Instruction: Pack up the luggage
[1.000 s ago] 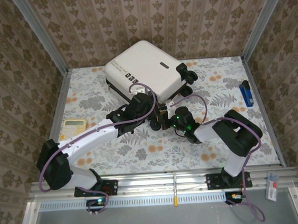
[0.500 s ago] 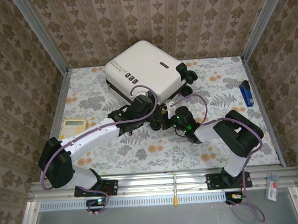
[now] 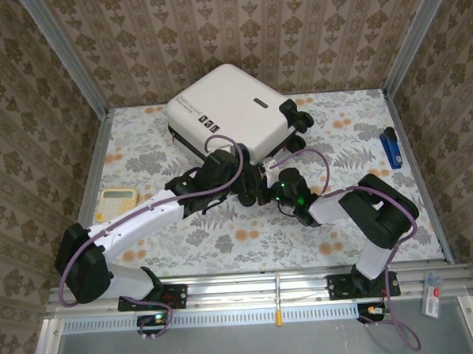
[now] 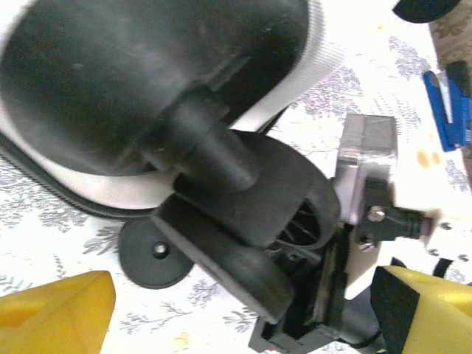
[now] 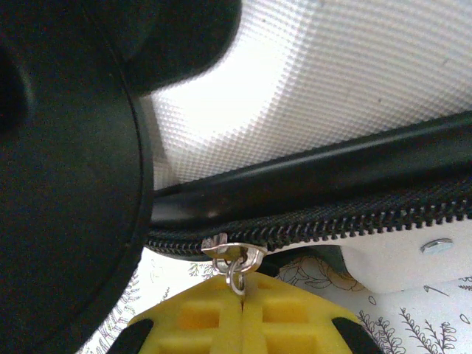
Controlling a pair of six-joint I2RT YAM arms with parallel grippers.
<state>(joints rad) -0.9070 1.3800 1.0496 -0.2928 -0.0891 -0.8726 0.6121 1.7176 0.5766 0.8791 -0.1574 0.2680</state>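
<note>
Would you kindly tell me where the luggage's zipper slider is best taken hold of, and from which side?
By the metal ring hanging from the zipper slider, approached from the luggage's near edge: it dangles clear of the zipper teeth, thin enough to pinch, as the right gripper does.

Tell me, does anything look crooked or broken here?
The luggage lies crooked, turned at a slant to the edges of the table instead of lined up with them. Nothing looks spilled or broken.

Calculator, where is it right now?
Top view: the calculator lies by the table's left edge, just beyond the left forearm, nearer than the luggage.
</note>
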